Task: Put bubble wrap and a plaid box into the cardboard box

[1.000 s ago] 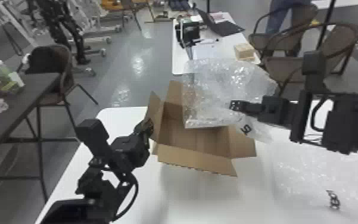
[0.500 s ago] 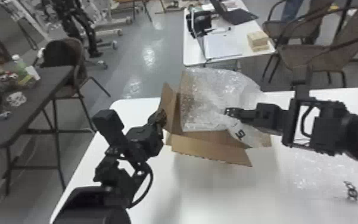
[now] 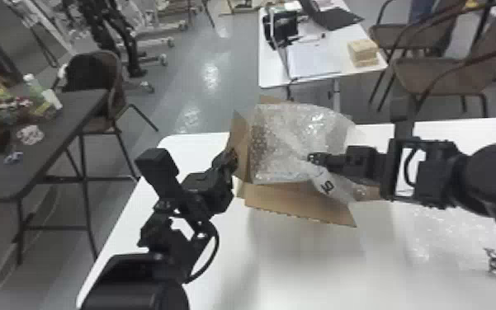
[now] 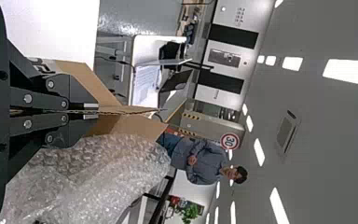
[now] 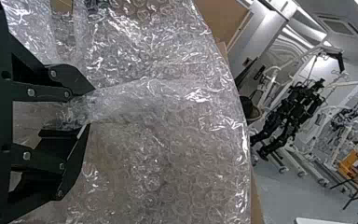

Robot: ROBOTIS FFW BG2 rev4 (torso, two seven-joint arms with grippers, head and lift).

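Observation:
My left gripper (image 3: 228,158) is at the left flap of the open cardboard box (image 3: 300,206). In the left wrist view, the left gripper (image 4: 93,111) is shut on a flap (image 4: 142,122) seen edge-on. At the box's right side is my right gripper (image 3: 315,158), with bubble wrap (image 3: 288,136) bunched at its fingertips. The right wrist view shows the right gripper (image 5: 91,106) shut on a gathered fold of the bubble wrap (image 5: 168,140). The wrap spreads over the box opening and hides most of the inside; a printed part hangs over the front-right edge.
The white table (image 3: 300,272) carries the box, with more clear wrap (image 3: 436,231) at the right. A dark table (image 3: 65,132) with assorted items stands at the left. Beyond are another white table (image 3: 321,57) and chairs (image 3: 445,74).
The head view has shifted, so both arms and the box appear displaced. Relative to the box, the bubble wrap and right gripper are lower, covering more of the opening. The left gripper stays at the left flap.

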